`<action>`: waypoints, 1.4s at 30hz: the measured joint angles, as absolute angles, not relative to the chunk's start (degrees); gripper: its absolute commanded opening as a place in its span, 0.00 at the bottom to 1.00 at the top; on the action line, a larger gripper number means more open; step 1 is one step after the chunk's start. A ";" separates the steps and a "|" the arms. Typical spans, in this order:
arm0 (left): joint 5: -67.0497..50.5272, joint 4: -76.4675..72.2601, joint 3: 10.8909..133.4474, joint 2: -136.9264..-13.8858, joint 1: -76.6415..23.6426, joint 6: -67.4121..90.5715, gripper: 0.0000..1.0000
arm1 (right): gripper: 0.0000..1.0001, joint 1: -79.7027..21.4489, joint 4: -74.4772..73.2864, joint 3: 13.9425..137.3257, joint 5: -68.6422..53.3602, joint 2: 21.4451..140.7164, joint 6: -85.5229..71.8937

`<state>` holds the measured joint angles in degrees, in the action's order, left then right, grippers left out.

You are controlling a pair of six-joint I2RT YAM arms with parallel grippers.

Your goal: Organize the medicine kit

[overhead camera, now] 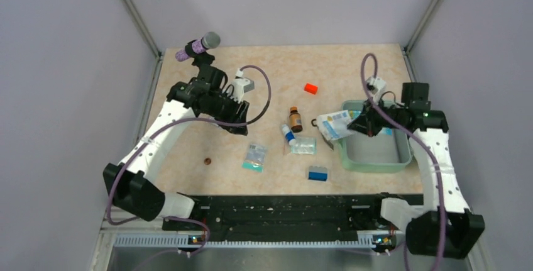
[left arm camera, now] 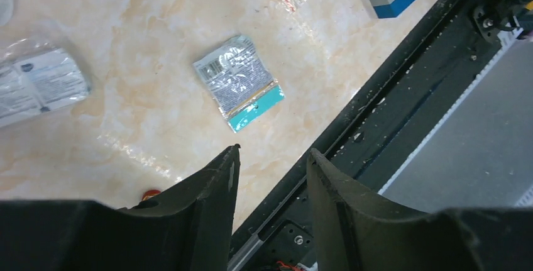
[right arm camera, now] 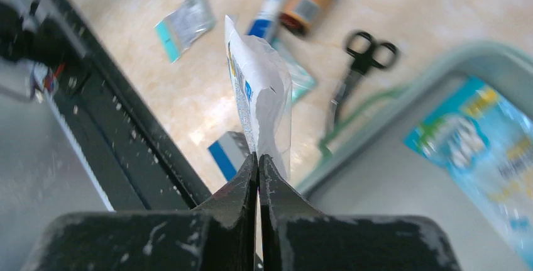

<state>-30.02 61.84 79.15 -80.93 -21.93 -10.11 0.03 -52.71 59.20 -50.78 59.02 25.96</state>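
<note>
The medicine kit is a pale mint-green open case at the right of the table; its rim also shows in the right wrist view, with a blue printed packet lying inside. My right gripper hangs over the kit's left edge, shut on a white packet that stands up from the fingertips. My left gripper hovers over the table's left half. It is open with nothing between its fingers, and a silver sachet with a teal strip lies just beyond it.
On the table lie an orange-red block, a brown bottle, a blue-white tube on a clear packet, a blue block, black scissors and a small red-brown disc. A black rail runs along the near edge.
</note>
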 measured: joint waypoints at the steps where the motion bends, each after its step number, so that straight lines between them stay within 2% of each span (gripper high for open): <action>1: -28.62 61.21 78.48 -79.13 -21.98 -10.11 0.49 | 0.00 4.19 -53.12 59.37 -50.83 60.36 24.73; 6: -26.81 59.79 74.32 -74.19 -22.04 -10.39 0.49 | 0.00 23.44 -53.56 62.65 -52.80 74.50 17.89; 9: -26.74 59.66 70.98 -71.35 -22.06 -10.66 0.49 | 0.00 27.92 -53.39 64.40 -52.27 83.20 15.11; 14: -26.74 59.57 68.03 -67.24 -21.87 -10.96 0.49 | 0.00 28.25 -52.84 64.60 -50.48 91.64 11.16; 25: -26.79 59.05 65.95 -65.54 -20.71 -11.05 0.49 | 0.00 27.40 -45.12 64.60 -49.36 98.21 3.42; 30: -27.22 58.50 65.95 -65.65 -20.08 -10.87 0.49 | 0.00 23.97 -43.62 64.60 -49.06 99.53 2.31; 33: -27.57 58.30 65.95 -66.06 -19.86 -10.76 0.49 | 0.06 21.91 -42.30 64.62 -48.62 99.53 1.48; 36: -27.62 58.06 65.82 -66.15 -19.75 -10.63 0.49 | 0.17 21.12 -40.99 64.62 -47.68 99.53 0.16; 39: -27.59 57.28 65.06 -66.13 -19.62 -10.59 0.52 | 0.33 21.15 -39.94 64.75 -45.47 99.53 -0.30; 40: -27.57 56.93 64.60 -66.13 -19.55 -10.59 0.61 | 0.36 21.15 -39.94 64.95 -44.73 99.53 -0.49; 42: -27.11 56.42 63.40 -66.02 -19.55 -10.48 0.68 | 0.41 21.15 -39.59 65.43 -42.96 99.48 -0.51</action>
<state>-27.11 56.42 63.40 -66.02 -19.55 -10.48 21.15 -39.59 65.43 -42.96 99.48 -0.51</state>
